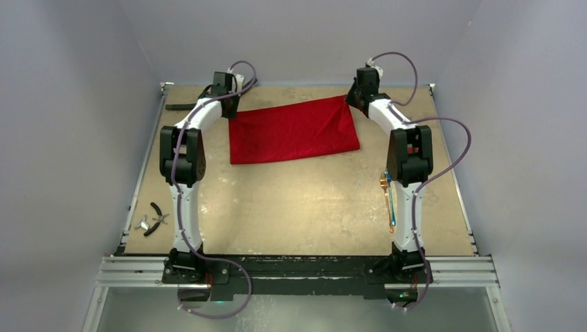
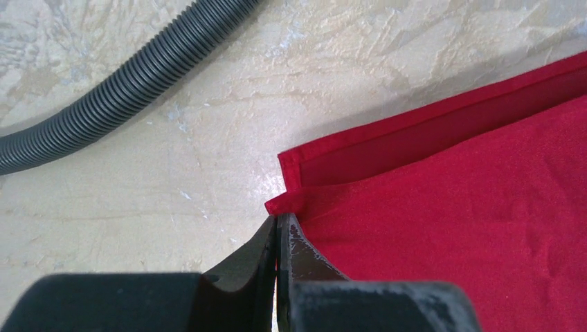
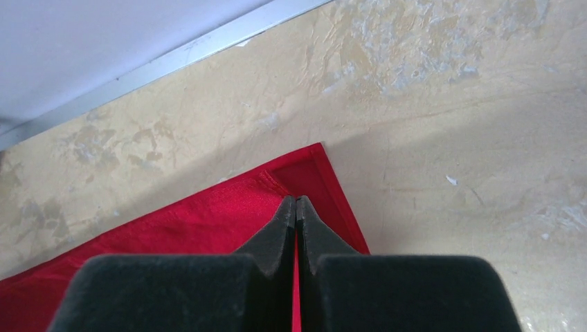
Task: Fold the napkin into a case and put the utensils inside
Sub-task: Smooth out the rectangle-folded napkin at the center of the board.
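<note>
The red napkin [image 1: 294,130] lies folded in two layers at the far middle of the table. My left gripper [image 1: 232,109] is shut on the upper layer's far-left corner; in the left wrist view the jaws [image 2: 278,218] pinch the corner of the napkin [image 2: 471,207], with the lower layer's hem showing beyond. My right gripper [image 1: 353,98] is shut on the far-right corner; in the right wrist view [image 3: 296,200] red cloth [image 3: 208,214] shows between the jaws. The utensils [image 1: 388,200], slim blue and gold pieces, lie at the right beside my right arm, partly hidden by it.
A black ribbed hose [image 2: 124,86] lies left of the napkin near the far-left corner [image 1: 181,106]. Pliers and a small metal piece [image 1: 154,218] lie at the near left edge. The table's back rail [image 3: 173,59] runs just beyond the right gripper.
</note>
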`<action>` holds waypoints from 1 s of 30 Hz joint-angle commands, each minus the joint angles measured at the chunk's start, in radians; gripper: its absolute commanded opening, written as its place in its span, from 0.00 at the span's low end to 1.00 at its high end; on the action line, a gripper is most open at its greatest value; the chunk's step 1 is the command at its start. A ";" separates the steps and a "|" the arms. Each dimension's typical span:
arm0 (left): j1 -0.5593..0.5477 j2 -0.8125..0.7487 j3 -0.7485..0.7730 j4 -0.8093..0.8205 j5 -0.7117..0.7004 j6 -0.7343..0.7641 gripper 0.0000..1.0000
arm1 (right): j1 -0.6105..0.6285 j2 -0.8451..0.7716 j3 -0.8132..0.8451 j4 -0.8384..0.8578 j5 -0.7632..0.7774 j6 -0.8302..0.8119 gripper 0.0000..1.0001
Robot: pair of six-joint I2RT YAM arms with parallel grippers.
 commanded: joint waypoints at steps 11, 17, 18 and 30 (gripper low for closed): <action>-0.033 0.031 0.056 0.049 -0.104 0.038 0.37 | -0.006 0.102 0.096 -0.071 -0.005 -0.029 0.33; -0.033 -0.042 0.064 0.057 -0.149 0.049 0.44 | -0.006 0.039 0.097 -0.069 0.096 -0.065 0.66; -0.032 -0.061 0.062 0.050 -0.144 0.050 0.44 | -0.006 0.024 0.094 -0.065 0.118 -0.074 0.68; -0.189 -0.260 -0.344 -0.106 0.162 0.180 0.40 | 0.015 -0.249 -0.358 0.117 -0.007 -0.014 0.40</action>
